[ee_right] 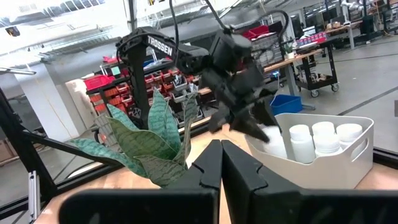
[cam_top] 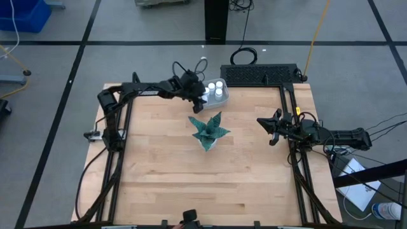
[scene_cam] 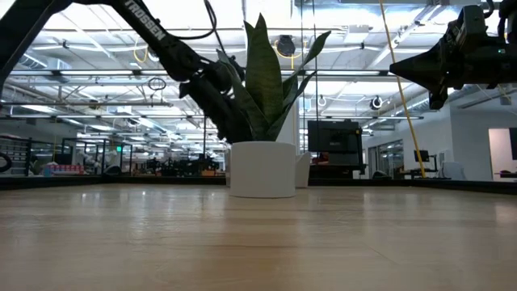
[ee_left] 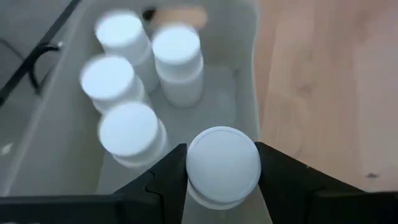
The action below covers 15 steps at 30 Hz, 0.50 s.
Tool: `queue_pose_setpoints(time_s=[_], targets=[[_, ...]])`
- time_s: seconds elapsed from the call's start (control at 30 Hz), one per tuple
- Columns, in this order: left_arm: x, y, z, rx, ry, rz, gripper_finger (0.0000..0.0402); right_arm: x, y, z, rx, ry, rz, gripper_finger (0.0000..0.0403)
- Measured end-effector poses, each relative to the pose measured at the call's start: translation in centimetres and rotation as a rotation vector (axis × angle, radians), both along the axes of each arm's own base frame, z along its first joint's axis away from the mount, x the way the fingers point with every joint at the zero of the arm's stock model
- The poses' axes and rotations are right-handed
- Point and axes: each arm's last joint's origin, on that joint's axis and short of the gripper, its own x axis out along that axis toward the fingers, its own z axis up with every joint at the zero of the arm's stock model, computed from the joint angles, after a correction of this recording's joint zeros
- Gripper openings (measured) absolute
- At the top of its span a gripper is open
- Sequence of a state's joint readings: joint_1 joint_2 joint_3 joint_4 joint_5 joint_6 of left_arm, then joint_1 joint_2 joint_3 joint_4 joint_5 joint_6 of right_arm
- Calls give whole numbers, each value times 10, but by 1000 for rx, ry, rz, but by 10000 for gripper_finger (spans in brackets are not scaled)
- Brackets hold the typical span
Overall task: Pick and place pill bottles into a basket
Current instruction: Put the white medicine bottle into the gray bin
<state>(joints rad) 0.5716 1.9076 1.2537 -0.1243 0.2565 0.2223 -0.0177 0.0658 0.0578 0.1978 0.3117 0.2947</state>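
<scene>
The pale basket [cam_top: 220, 82] stands at the table's far edge, behind the plant. Several white pill bottles [ee_left: 177, 53] stand upright in it on their bases. My left gripper [ee_left: 221, 149] hangs over the basket's near end [ee_right: 255, 146], pointing down, shut on one more white pill bottle [ee_left: 222, 165]. In the high view my left gripper [cam_top: 198, 100] covers that bottle. My right gripper [cam_top: 263, 124] hovers shut and empty over the table's right side, well clear of the basket; its fingers [ee_right: 211, 163] lie together. My left gripper pinches the bottle's round white cap [ee_left: 222, 165] between its two fingers, one on each side of the cap's rim. The fingers come from above, pointing down. The bottle is held tilted at the basket's near end; whether its base touches the basket floor cannot be told.
A green spiky plant [cam_top: 208, 130] in a white pot [scene_cam: 262, 170] stands mid-table, just in front of the basket and between the two arms. A black stand [cam_top: 259, 74] sits at the far right edge. Bare wood [cam_top: 191, 178] lies toward the near edge.
</scene>
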Motion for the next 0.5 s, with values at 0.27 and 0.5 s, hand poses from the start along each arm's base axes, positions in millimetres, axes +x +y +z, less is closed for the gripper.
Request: queue_pose_setpoints(time_s=[0.27,0.5], targets=[[8,-4,-15,36,40,12,172,0,0,0,0,0,0,0],[8,-3,-16,13,37,66,214,0,0,0,0,0,0,0]])
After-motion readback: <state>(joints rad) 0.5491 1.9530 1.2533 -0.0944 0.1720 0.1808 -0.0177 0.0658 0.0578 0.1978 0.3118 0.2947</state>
